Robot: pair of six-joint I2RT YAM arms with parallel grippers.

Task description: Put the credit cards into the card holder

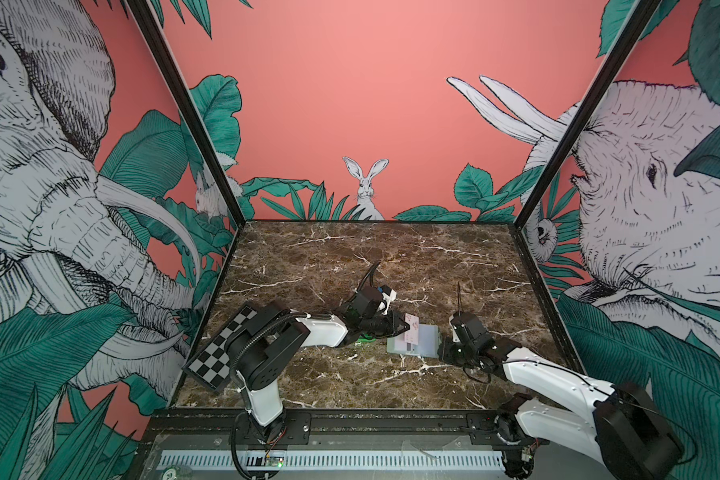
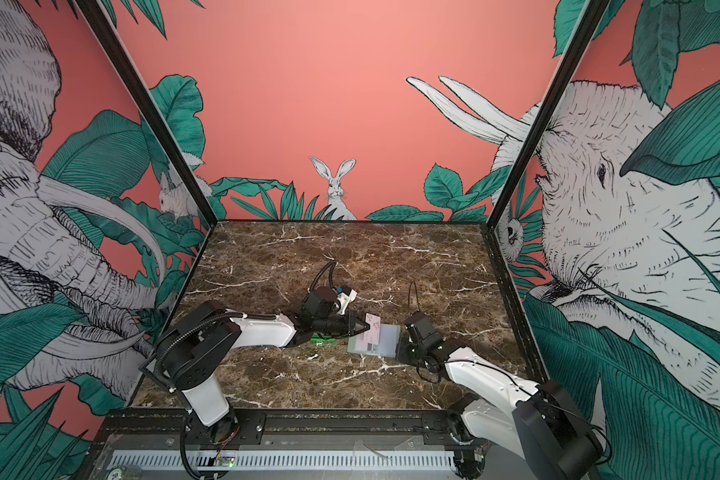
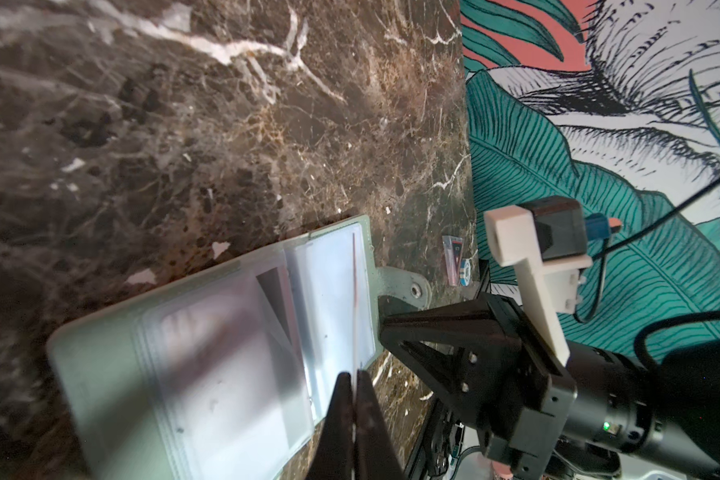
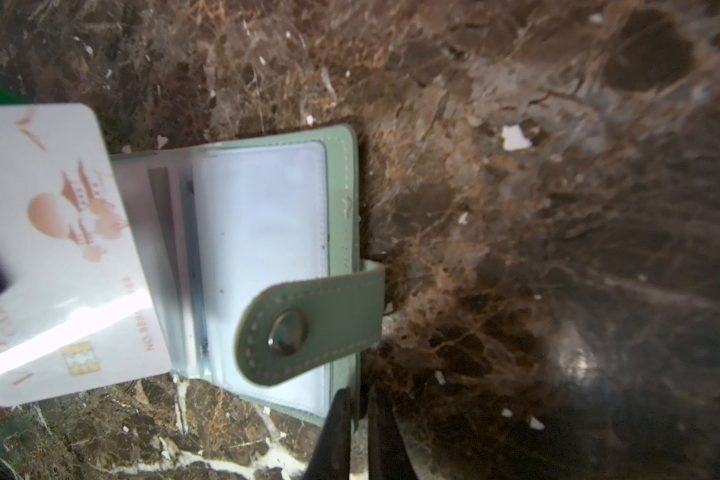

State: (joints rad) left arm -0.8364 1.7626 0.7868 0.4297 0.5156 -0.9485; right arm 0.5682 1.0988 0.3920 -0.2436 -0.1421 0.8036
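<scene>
One card holder (image 1: 428, 338), two credit cards (image 1: 411, 321), one green tray (image 2: 323, 340).

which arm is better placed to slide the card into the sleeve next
Left: the left gripper pinches the card over the open card holder; the right gripper clamps its edge, apparently steadying it.

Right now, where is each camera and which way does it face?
Top views: high in front, facing down and back; left arm, right arm, left gripper, right gripper, card holder.
Left wrist: on left arm, facing along its fingers pinching a credit card.
Right wrist: on right arm, facing along its fingers at the snap tab.
Shared: all four show the card holder and credit card.
</scene>
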